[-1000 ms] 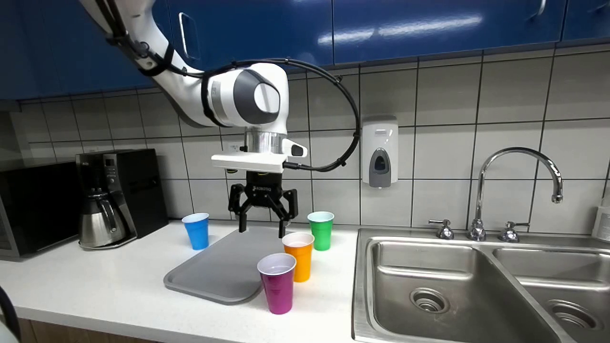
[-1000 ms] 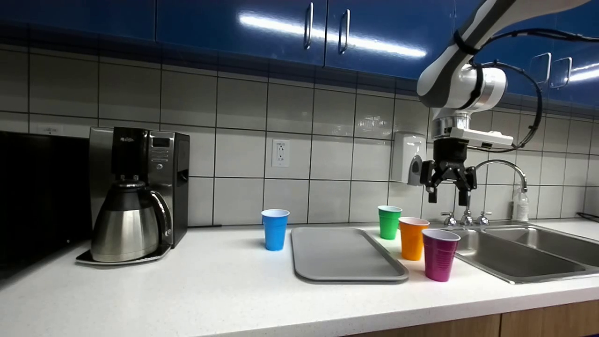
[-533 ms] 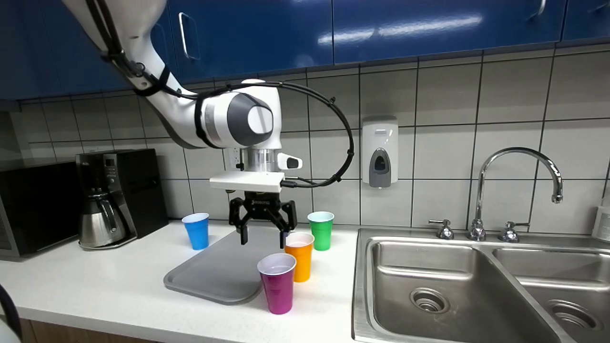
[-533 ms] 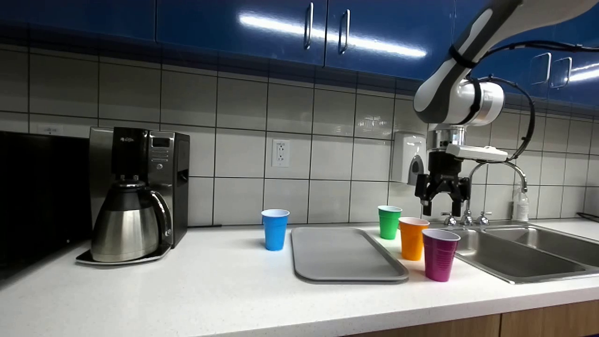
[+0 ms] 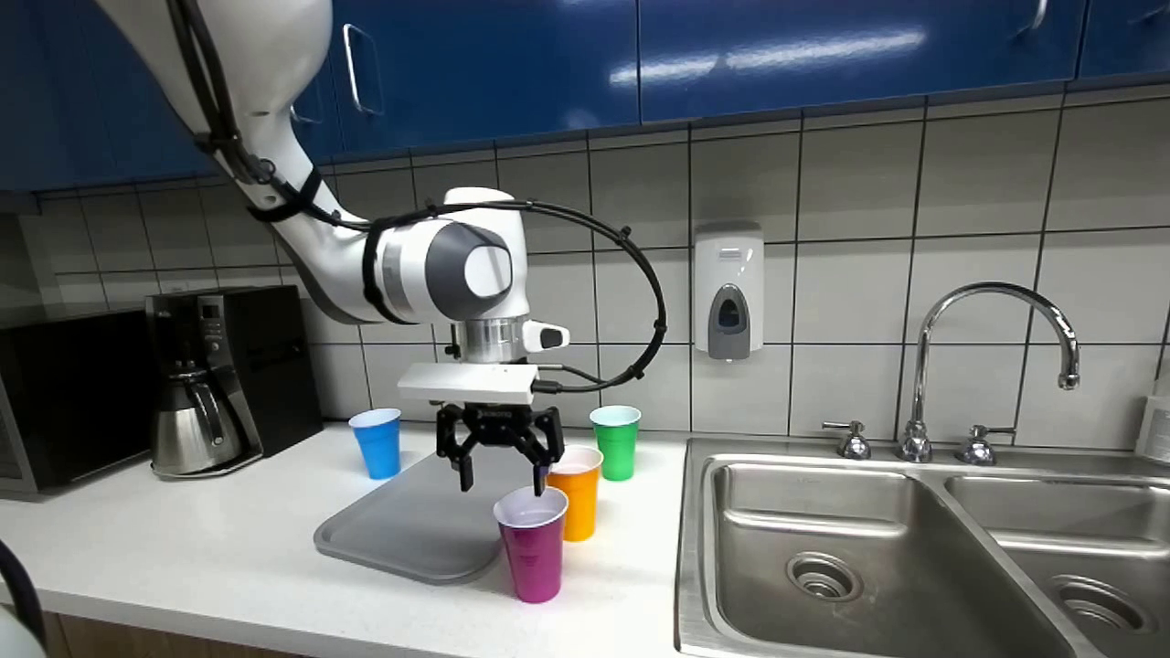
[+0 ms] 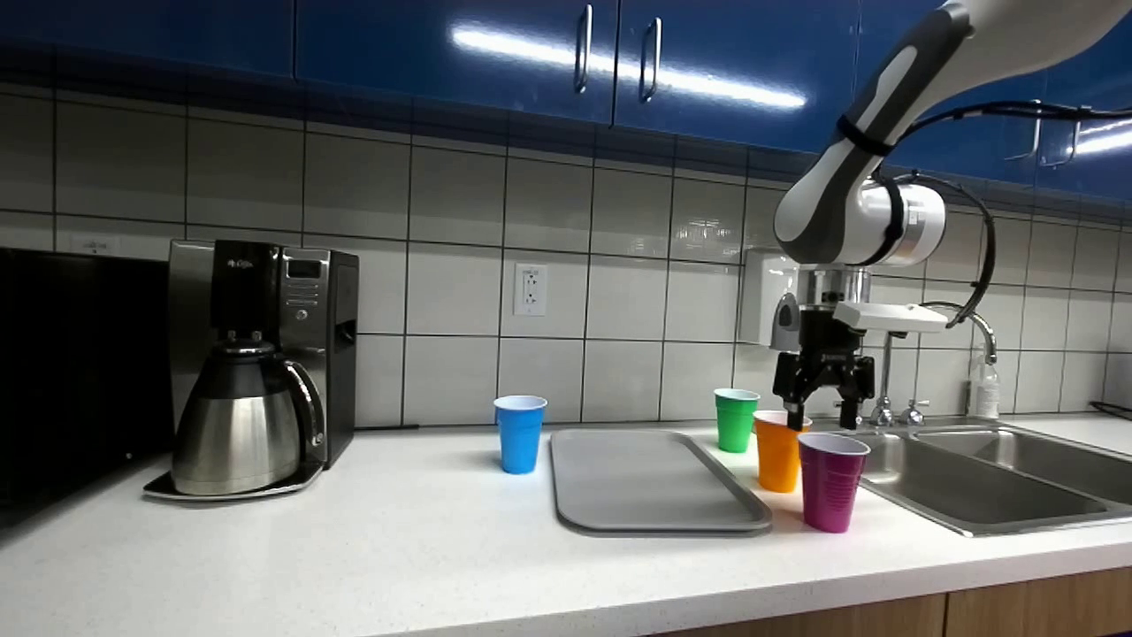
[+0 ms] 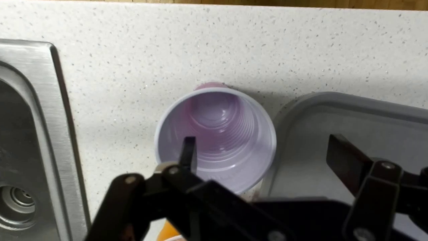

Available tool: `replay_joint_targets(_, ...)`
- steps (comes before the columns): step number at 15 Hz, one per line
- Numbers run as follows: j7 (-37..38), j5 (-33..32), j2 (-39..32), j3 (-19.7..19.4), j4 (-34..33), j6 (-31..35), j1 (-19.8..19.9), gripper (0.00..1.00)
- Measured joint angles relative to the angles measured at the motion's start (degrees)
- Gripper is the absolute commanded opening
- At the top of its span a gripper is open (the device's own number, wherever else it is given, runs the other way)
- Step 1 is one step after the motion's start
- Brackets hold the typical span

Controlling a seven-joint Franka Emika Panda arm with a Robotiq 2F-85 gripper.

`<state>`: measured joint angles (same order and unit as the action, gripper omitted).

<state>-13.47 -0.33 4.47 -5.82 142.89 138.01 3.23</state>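
Observation:
My gripper [image 5: 502, 486] is open and empty, pointing down; it also shows in an exterior view [image 6: 822, 423] and the wrist view [image 7: 262, 144]. It is nearest to the purple cup [image 5: 535, 553], which stands upright on the counter [image 6: 829, 487]. In the wrist view one finger overlaps the mouth of the purple cup [image 7: 230, 150]; the other finger is over the grey tray [image 7: 307, 160]. The orange cup [image 6: 778, 460] stands just behind the purple one, mostly hidden in the wrist view [image 7: 167, 231]. A green cup [image 5: 617, 448] stands further back. A blue cup [image 6: 519, 438] stands across the tray.
A steel sink [image 5: 690, 548] with a faucet [image 5: 923, 366] lies beside the cups. A coffee maker [image 6: 248, 380] stands beyond the blue cup. A soap dispenser [image 5: 728, 292] hangs on the tiled wall. Blue cabinets [image 6: 460, 62] are overhead.
My gripper has moved down, and slightly left in the second exterior view, toward the purple cup's rim. It stays open. The cups and tray have not moved.

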Motion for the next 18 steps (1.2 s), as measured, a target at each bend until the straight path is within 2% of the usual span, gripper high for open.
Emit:
replay_joint_targets(9, 0.6, 0.0, -4.3, 1.4, 1.7, 9.5, -0.7, 1.00)
replay_joint_targets(13, 1.5, -0.1, -6.1, 1.6, 1.7, 10.9, -0.9, 1.00)
replay_joint_targets(14, 1.7, -0.2, -6.3, 1.6, 1.7, 10.9, -0.9, 0.75)
replay_joint_targets(15, 1.8, -0.3, -6.5, 1.6, 1.7, 10.9, -1.0, 0.72)
replay_joint_targets(18, 1.8, -0.4, -6.5, 1.7, 1.7, 10.9, -1.0, 0.49)
